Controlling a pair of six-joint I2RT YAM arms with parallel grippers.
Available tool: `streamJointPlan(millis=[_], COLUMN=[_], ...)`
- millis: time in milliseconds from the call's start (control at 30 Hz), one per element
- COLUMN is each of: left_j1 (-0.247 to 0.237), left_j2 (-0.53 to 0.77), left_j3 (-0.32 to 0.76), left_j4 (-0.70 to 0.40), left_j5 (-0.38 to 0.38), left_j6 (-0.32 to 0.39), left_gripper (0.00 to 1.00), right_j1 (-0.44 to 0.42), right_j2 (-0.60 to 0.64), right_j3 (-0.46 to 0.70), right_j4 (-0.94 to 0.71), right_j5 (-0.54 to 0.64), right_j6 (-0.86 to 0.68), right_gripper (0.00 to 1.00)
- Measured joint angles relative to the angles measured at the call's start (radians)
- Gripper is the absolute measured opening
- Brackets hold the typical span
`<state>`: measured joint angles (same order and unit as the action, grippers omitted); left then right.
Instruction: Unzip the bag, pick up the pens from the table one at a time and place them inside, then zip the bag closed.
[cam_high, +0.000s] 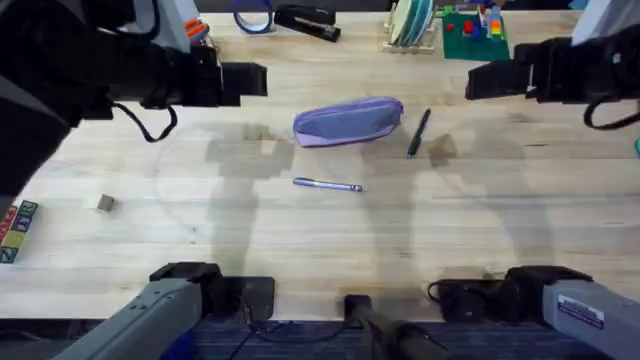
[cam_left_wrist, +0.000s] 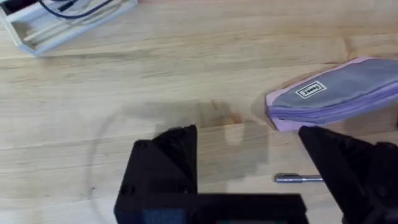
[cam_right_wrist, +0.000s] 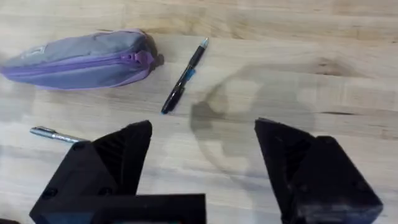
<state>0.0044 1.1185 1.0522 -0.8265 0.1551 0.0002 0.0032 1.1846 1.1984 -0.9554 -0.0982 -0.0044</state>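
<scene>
Soft pencil pouch (cam_high: 349, 122) zipped shut mid-counter, both pens lying loose beside it.

The pouch looks light and floppy — likely to slide or buckle unless one gripper pins an end while the other takes the purple zipper pull (cam_right_wrist: 142, 58). The black pen (cam_high: 418, 132) lies just off its right end, the silver pen (cam_high: 327, 185) on the counter (cam_high: 500, 220) in front; both are slim, stiff, prone to roll — best pinched mid-barrel. Left gripper (cam_left_wrist: 249, 162) and right gripper (cam_right_wrist: 202, 162) hover spread wide, empty.
</scene>
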Motion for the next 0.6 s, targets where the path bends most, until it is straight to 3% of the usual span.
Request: streamJointPlan(millis=[200,367,500,600], left_j1=[0.0,0.0,0.0,0.0], left_j2=[0.0,0.0,0.0,0.0], left_j3=[0.023,0.023,0.023,0.023], left_j4=[0.0,0.0,0.0,0.0], left_j5=[0.006,0.007,0.054,0.141], left_j6=[0.005,0.054,0.134,0.223], left_gripper=[0.993,0.993,0.993,0.993], right_j1=[0.0,0.0,0.0,0.0], right_j2=[0.002,0.002,0.002,0.002], right_j3=[0.003,0.003,0.004,0.007], right_j4=[-0.001,0.011,0.017,0.018], right_j5=[0.0,0.0,0.0,0.0], right_j6=[0.0,0.0,0.0,-0.006], right_gripper=[0.996,0.996,0.995,0.995])
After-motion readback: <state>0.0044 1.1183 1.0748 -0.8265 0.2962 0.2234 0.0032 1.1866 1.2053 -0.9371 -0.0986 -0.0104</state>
